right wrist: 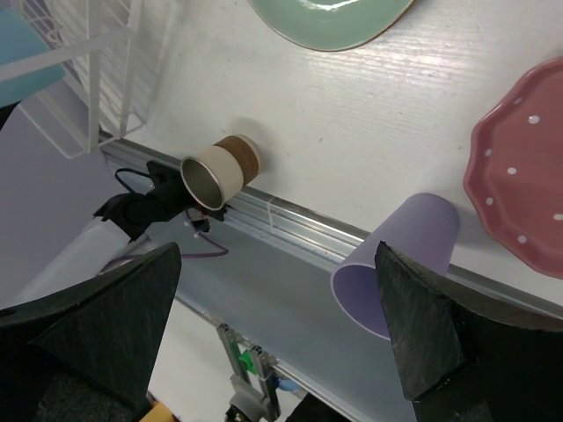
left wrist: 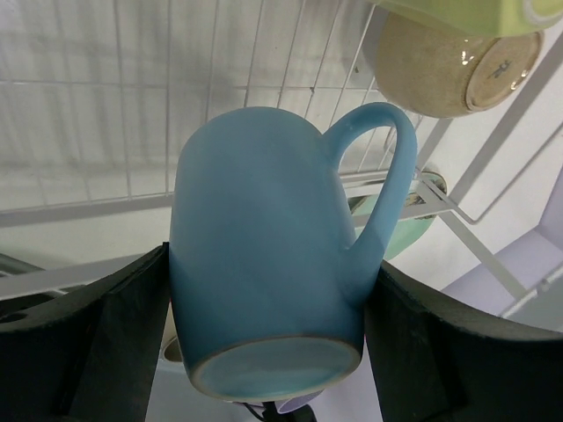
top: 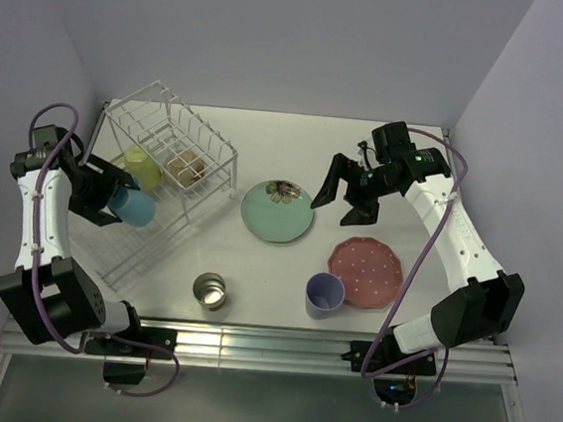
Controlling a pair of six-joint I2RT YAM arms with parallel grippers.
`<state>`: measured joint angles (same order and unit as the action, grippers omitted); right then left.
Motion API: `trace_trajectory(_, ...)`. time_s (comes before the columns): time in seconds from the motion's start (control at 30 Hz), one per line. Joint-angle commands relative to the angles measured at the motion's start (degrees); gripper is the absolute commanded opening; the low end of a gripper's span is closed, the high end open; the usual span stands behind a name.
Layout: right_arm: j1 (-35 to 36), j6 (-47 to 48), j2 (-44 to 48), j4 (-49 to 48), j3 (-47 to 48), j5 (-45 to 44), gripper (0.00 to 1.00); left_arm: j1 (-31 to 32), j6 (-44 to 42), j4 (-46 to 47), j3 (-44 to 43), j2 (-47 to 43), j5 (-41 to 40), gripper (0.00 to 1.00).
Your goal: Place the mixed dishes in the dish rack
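My left gripper (top: 113, 201) is shut on the light blue mug (top: 136, 207), holding it over the lower tray of the white wire dish rack (top: 163, 93). In the left wrist view the mug (left wrist: 264, 246) fills the space between my fingers, base toward the camera and handle to the right. The yellow mug (top: 140, 165) and cream bowl (top: 186, 169) sit in the rack. My right gripper (top: 344, 197) is open and empty above the table, just right of the mint-green flower plate (top: 277, 212). The pink dotted plate (top: 365, 271), lavender cup (top: 324, 295) and metal cup (top: 210, 290) stand on the table.
The right wrist view shows the metal cup (right wrist: 218, 176), the lavender cup (right wrist: 409, 255), the pink plate (right wrist: 523, 185) and the green plate (right wrist: 334, 18) near the table's front rail (right wrist: 290, 215). Walls close in the left, back and right.
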<state>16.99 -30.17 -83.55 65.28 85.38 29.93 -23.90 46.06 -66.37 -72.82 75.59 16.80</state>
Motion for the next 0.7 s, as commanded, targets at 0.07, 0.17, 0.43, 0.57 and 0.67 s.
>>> trace_trajectory(0.07, 0.0, 2.0, 5.5, 2.6, -1.6, -4.8, 0.98, 2.8, 3.9, 8.2, 0.8, 2.2, -1.9, 0.00)
trace_trajectory(0.17, 0.0, 1.8, 7.2, 3.1, -3.3, -6.1, 0.98, 4.0, 4.6, 9.6, 0.0, 4.4, -2.5, 0.00)
trace_trajectory(0.43, -0.2, 0.6, 10.2, 4.7, -4.4, -9.2, 0.98, 9.0, 8.3, 12.1, 1.9, 7.0, -4.3, 0.00)
trace_trajectory(0.57, -0.1, 0.0, 11.7, 5.0, -5.9, -10.0, 0.98, 10.5, 9.9, 12.7, 3.6, 7.4, -5.2, 0.00)
trace_trajectory(0.67, -0.1, -0.3, 12.8, 5.6, -6.7, -10.8, 0.99, 10.6, 10.6, 12.8, 4.9, 7.1, -6.0, 0.00)
